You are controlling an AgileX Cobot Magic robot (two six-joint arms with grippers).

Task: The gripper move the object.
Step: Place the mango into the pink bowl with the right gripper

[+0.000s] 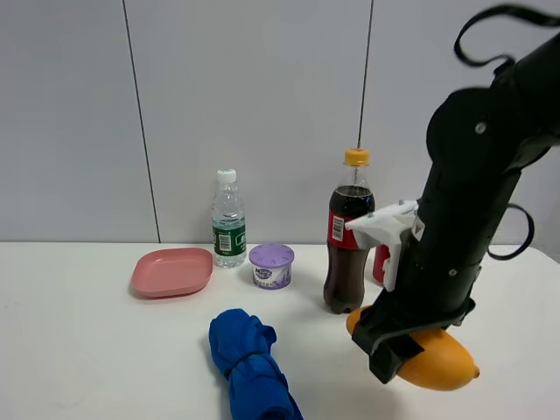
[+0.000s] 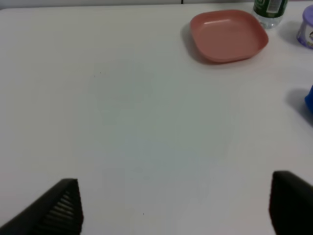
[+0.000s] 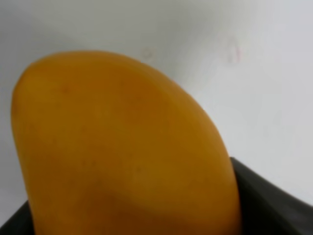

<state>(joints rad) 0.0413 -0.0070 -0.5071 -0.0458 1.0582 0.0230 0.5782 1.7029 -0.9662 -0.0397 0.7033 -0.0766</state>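
Observation:
An orange mango (image 1: pixel 444 360) is held low over the front right of the white table (image 1: pixel 79 350), just in front of a cola bottle (image 1: pixel 348 234). My right gripper (image 1: pixel 395 343) has closed on it from above and is carrying it up, its black fingers against the mango's sides. In the right wrist view the mango (image 3: pixel 122 147) fills the frame between the gripper's (image 3: pixel 146 223) two dark fingertips (image 3: pixel 274 205). The mango is off the table. My left gripper (image 2: pixel 176 208) is open and empty over bare table; it is out of the high view.
A pink plate (image 1: pixel 172 271), also in the left wrist view (image 2: pixel 227 35), a water bottle (image 1: pixel 228 220) and a purple tub (image 1: pixel 271 265) stand at the back. A blue folded umbrella (image 1: pixel 249 366) lies front centre. A red can (image 1: pixel 381 262) is behind the arm.

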